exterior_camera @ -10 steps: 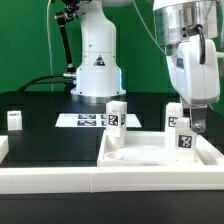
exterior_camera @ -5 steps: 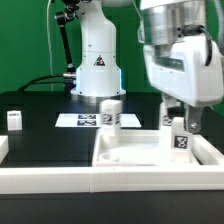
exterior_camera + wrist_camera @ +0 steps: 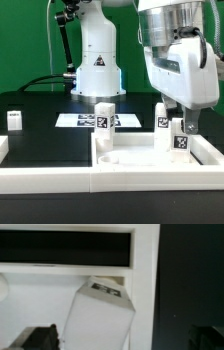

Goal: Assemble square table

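Note:
The square table top (image 3: 140, 158) is a white rimmed tray at the front of the exterior view, right of centre. One white tagged leg (image 3: 104, 115) stands at its far left corner and another leg (image 3: 161, 117) at the far right. A third leg (image 3: 181, 137) stands upright by the right rim. My gripper (image 3: 180, 125) hangs over that third leg, open, one finger on each side and apart from it. In the wrist view this leg (image 3: 105, 308) lies between the two dark fingertips of my gripper (image 3: 125, 339), inside the tray's corner (image 3: 145, 258). A fourth leg (image 3: 14, 120) lies alone at the far left.
The marker board (image 3: 82, 120) lies flat on the black surface behind the tray. The arm's white base (image 3: 97, 65) stands behind it with cables to the left. A long white rail (image 3: 50, 180) borders the surface at the front.
My gripper has moved toward the exterior view's left and stayed open. The tray and the three legs on it have shifted left with it. The lone leg has not moved.

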